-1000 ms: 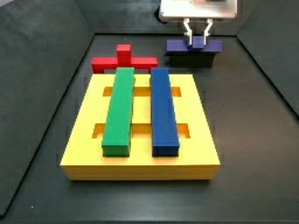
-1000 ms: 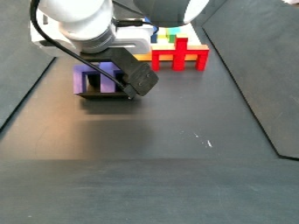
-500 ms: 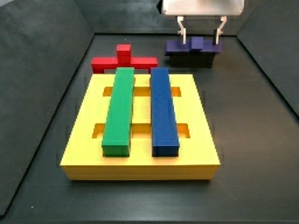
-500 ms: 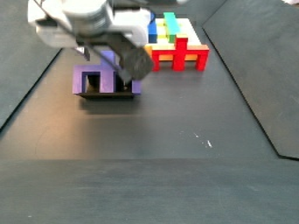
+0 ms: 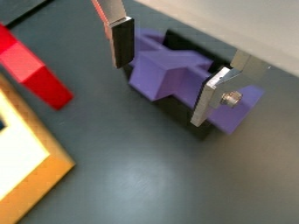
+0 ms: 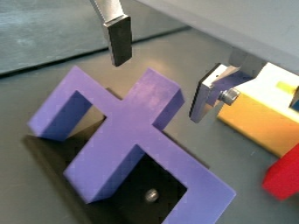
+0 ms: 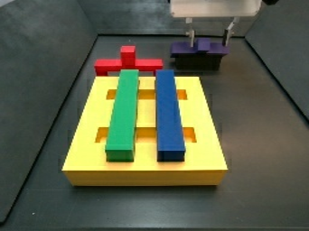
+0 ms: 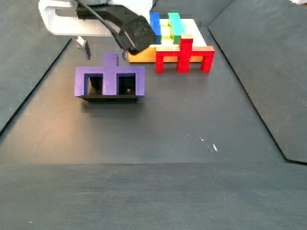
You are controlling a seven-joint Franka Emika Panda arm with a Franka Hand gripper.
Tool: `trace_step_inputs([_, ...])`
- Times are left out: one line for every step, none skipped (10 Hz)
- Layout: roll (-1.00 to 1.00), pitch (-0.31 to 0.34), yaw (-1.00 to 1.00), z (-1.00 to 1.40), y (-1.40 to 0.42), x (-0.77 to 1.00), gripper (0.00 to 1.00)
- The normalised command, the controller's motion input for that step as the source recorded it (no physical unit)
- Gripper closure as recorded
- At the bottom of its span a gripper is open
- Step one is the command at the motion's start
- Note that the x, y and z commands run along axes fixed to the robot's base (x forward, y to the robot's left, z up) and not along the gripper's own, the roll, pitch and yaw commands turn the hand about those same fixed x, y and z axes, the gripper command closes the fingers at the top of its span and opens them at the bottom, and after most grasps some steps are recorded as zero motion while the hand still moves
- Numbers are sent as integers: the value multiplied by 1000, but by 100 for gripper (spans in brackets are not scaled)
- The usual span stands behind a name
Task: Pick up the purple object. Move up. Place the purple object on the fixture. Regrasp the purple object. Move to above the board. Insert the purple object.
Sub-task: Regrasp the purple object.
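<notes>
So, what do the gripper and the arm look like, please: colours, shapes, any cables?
The gripper has two flat silver plate fingers with dark pads on their inner faces; one plate shows a small screw. In both side views its body is a white, boxy block. A thick black cable or hose runs along it. No markings are readable.

Red cross-shaped block (image 7: 126,62) sits on dark floor (image 7: 259,135) just behind the slab's far edge, upright, w/ one arm pointing up. Same red block shows in a side view (image 8: 184,59) upright-looking, just beside the stacked colours. Green bar (image 7: 123,110) lies lengthwise on slab at left; dark-blue bar (image 7: 168,111) at right, parallel, gap btwn them. Both run nearly full length. Wrist view catches red block (image 5: 28,69) at edge, on floor.
</notes>
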Motion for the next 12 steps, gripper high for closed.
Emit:
trace_step_inputs([1000,0,-14,0,303,0,0])
trace_step_inputs([1000,20,-3,223,266,0,0])
trace_step_inputs([1000,269,0,540,-34,0,0])
trace_step_inputs([1000,337,0,246,-194,0,0])
trace_step_inputs([1000,257,0,91,-191,3,0])
trace_step_inputs([1000,229,0,74,-186,26,0])
trace_step_inputs([1000,151,-6,49,-214,49,0])
trace_step_inputs([1000,86,-126,14,-166,169,0])
trace_step_inputs([989,189,-149,-14,220,166,0])
trace_step_inputs([1000,151,-60,0,117,71,0])
trace_step_inputs([1000,40,0,-163,0,163,0])
trace_step_inputs([1000,0,100,-143,-426,169,0])
